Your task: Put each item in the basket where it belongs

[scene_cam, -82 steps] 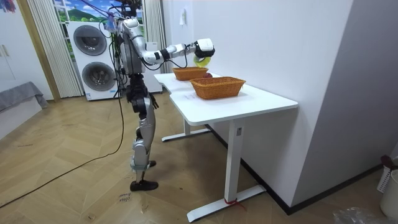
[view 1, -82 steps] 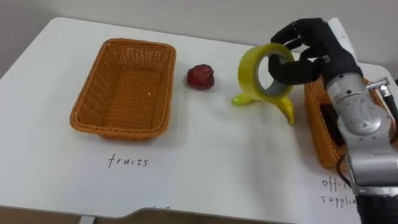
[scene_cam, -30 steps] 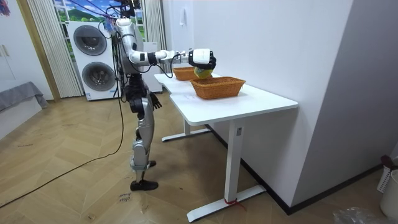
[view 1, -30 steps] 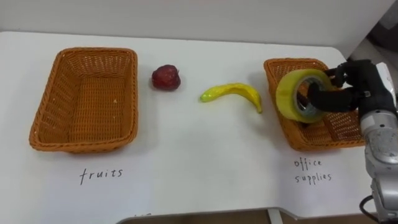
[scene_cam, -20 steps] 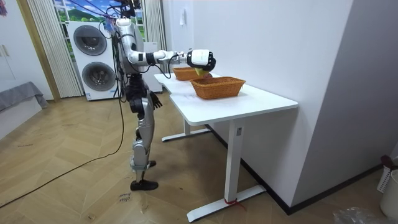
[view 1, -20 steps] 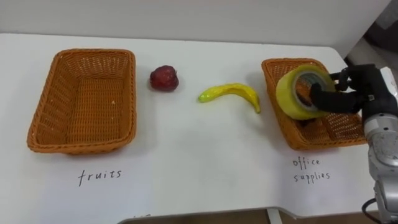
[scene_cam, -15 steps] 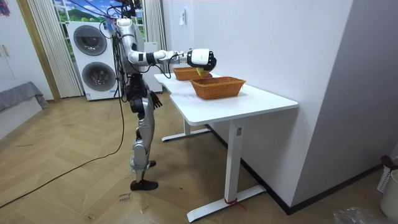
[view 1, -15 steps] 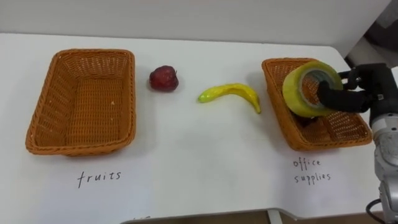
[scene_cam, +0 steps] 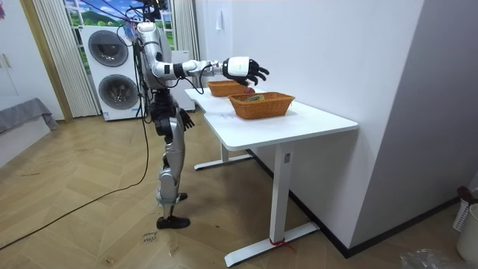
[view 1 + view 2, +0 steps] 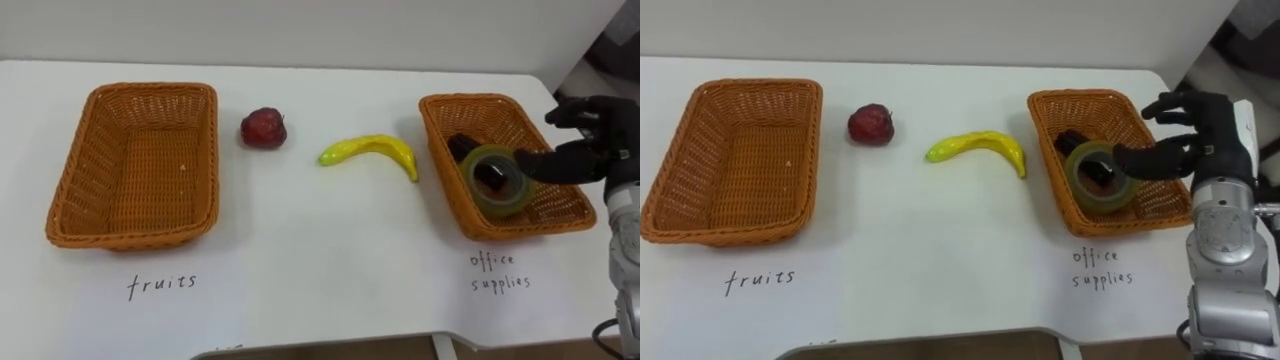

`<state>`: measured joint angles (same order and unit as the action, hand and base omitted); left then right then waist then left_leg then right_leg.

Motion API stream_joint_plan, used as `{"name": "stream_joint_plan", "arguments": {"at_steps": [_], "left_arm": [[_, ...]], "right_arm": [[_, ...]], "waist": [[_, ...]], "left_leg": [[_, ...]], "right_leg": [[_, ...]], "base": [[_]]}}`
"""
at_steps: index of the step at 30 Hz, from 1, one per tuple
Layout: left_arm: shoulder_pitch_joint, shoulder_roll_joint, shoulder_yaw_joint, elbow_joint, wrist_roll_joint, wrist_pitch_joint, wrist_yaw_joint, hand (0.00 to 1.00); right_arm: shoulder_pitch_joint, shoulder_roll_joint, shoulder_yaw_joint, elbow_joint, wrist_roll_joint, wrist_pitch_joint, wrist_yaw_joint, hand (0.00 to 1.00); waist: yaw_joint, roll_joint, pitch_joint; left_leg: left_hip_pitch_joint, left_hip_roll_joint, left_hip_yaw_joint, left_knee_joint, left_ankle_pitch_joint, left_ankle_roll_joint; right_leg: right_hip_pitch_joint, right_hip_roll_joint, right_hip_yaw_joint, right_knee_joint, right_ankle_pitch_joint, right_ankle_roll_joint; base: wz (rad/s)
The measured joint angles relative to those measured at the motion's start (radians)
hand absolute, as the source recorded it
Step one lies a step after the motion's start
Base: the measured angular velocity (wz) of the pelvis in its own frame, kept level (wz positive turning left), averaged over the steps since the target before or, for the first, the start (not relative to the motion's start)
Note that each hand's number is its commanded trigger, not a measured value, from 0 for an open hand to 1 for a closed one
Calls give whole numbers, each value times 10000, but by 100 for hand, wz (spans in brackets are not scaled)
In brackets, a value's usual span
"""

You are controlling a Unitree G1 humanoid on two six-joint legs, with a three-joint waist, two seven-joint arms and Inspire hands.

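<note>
Let go since half a second ago, the roll of tape (image 10: 497, 180) is no longer held up by the right hand (image 10: 590, 140). It is now found inside the right basket (image 10: 470, 103), near the front wall, with its hole turned up. The tape is seen as a thick yellow-green ring with a dark middle. One small dark thing (image 10: 462, 147) is seen just behind it in the same basket; what it is cannot be told.

The right hand is held above the right side of that basket. Its fingers are spread apart and nothing is held in them. One finger is pointed at the tape, but it cannot be told if the tape is touched. The left hand (image 9: 184, 119) is seen low at the robot's side in the room view.

Two brown woven baskets are counted on the white table (image 10: 300, 260). Nothing is seen inside the left basket (image 10: 130, 88). One dark red apple (image 10: 262, 127) is placed just beside it on the table. One yellow banana (image 10: 370, 150) is laid between the apple and the right basket, close to that basket but apart from it.
</note>
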<state>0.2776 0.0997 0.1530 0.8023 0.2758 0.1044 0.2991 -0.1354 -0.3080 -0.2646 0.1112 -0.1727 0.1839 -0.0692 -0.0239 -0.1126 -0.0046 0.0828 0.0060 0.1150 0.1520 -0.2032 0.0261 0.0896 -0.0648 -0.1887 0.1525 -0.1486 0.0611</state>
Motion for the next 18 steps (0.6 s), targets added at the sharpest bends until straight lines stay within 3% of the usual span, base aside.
{"name": "stream_joint_plan", "arguments": {"at_steps": [18], "left_arm": [[-3, 0, -11, 0, -9, 0, 0, 0]], "right_arm": [[0, 0, 2, 0, 15, 0, -65, 0]], "waist": [[-5, -77, 47]], "left_leg": [[-6, -2, 14, -24, 0, 0]], "right_leg": [[-17, 5, -9, -2, 0, 0]], "base": [[0]]}}
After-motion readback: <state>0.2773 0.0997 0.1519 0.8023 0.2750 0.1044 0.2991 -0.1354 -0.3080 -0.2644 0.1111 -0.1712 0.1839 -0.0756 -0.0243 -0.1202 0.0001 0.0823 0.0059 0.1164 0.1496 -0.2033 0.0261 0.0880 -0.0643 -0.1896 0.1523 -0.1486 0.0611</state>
